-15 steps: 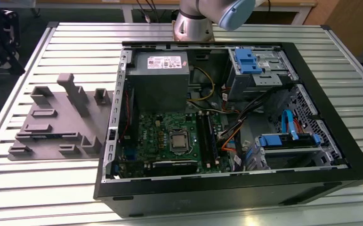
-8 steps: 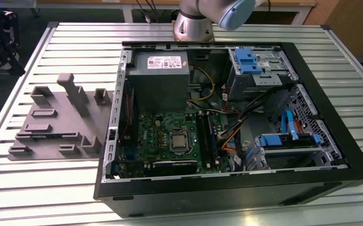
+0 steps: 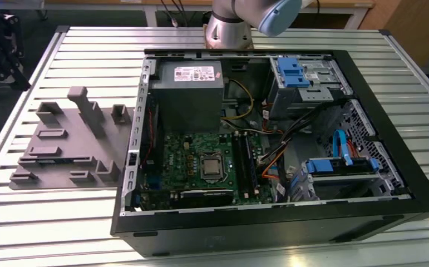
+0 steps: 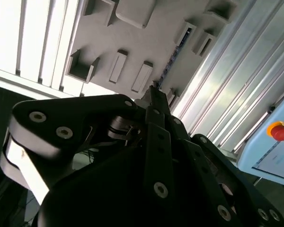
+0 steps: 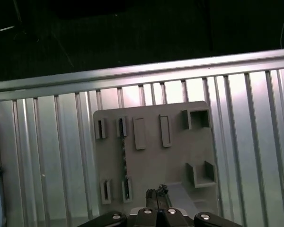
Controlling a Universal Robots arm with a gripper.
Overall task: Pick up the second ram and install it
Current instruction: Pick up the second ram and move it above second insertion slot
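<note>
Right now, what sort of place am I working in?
Probably a robot test bench for PC assembly: an open PC case sits on a slatted metal table, a grey fixture beside it holds a ram, and a red stop button is nearby.

Slatted metal table (image 3: 51, 222), dark floor (image 5: 132, 38)

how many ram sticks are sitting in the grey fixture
1. The second ram stands on edge in the grey fixture, between two slotted blocks. Another could be hidden behind the blocks.
</note>
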